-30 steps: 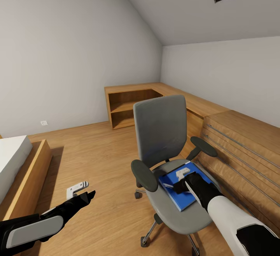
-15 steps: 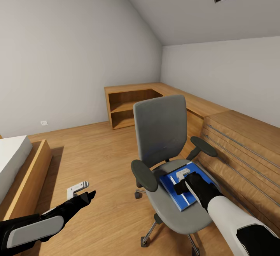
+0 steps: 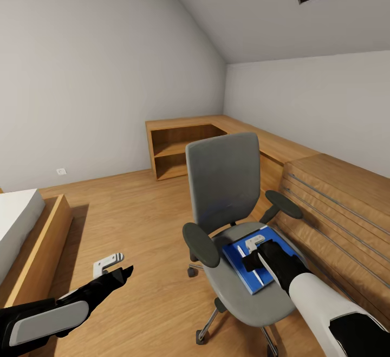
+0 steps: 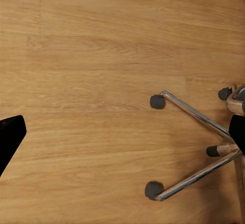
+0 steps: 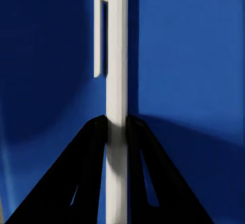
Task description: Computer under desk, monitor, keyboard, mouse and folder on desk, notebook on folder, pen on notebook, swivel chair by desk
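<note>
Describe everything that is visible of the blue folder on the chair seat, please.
The folder is a thin, flat, bright blue rectangle with a smooth, plain cover. It lies flat on the grey seat of the swivel chair, turned at an angle to the seat's edges. The right claw is just above it, shut on a thin whitish pen that lies along the cover. The arm hides part of the folder in the head view.

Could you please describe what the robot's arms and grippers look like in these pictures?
Both arms are black with smooth shell segments: pale grey on the left arm, glossy white on the right arm. The right gripper has flat, tapering black fingers. The left gripper ends in dark, pointed fingers.
</note>
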Tool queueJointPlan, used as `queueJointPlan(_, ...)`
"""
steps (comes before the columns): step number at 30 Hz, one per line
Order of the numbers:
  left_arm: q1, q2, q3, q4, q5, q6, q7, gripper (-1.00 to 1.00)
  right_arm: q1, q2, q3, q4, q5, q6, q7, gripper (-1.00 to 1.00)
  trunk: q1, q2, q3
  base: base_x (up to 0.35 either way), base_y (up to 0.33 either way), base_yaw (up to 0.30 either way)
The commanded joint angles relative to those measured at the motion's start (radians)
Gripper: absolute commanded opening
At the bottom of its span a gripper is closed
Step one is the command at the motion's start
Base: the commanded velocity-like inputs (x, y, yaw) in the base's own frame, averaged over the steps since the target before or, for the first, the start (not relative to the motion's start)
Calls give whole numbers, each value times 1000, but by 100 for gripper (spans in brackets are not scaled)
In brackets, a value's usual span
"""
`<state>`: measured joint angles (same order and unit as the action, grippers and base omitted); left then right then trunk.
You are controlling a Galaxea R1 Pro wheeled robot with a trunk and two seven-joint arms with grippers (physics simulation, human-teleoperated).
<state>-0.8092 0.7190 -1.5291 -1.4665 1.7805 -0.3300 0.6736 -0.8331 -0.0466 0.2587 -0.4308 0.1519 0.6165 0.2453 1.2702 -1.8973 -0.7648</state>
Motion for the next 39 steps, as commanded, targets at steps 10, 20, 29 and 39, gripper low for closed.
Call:
queueJointPlan(10,-2,0,-3,-2,5,-7,1,100,0,-1,4,41,11,3,9,-100,0,0,-1,0,0,0)
queueJointPlan(20,-2,0,-4,-2,5,-7,1,100,1,-1,4,41,11,3,9,-100,-15,28,11,0,0,0)
queueJointPlan(29,-2,-13,-5,7,6,-6,2,100,1,-3,-2,-1,16,-9,4,-100,-50,91,39,0,0,0)
queueJointPlan(39,-2,-72,-5,145,7,-1,1,100,1,-6,-7,-43,15,-12,0,-100,-88,161,71,0,0,0)
